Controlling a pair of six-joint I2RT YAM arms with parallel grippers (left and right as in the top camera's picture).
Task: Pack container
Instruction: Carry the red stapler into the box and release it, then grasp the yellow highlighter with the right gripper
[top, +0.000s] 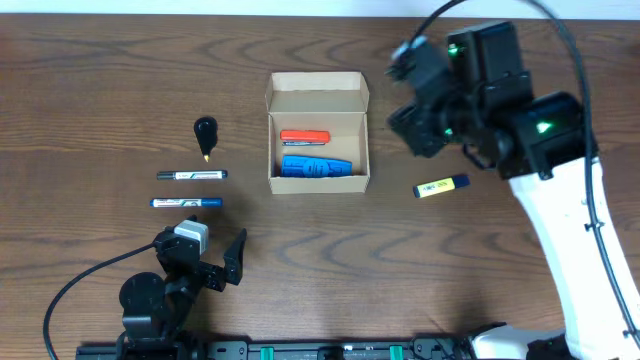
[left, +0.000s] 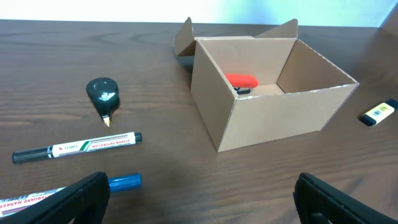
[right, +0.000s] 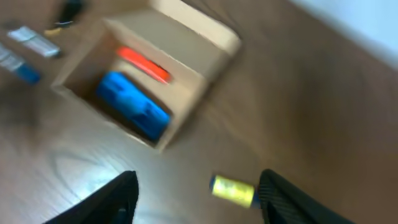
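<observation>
The tan cardboard container (top: 318, 100) stands open at the table's middle, lid flap folded back. Inside lie a red item (top: 305, 136) and a blue item (top: 316, 166). It also shows in the left wrist view (left: 273, 118) and the right wrist view (right: 186, 74). A yellow-and-blue item (top: 441, 186) lies on the table right of the container. My right gripper (right: 199, 199) is open and empty, above the table between container and yellow item (right: 233, 190). My left gripper (left: 205, 199) is open and empty at the front left.
Left of the container lie a black cone-tipped cap (top: 205, 135), a black-capped whiteboard marker (top: 191, 175) and a blue-capped marker (top: 186, 202). The blue marker's cap (left: 124, 182) lies just by my left jaw.
</observation>
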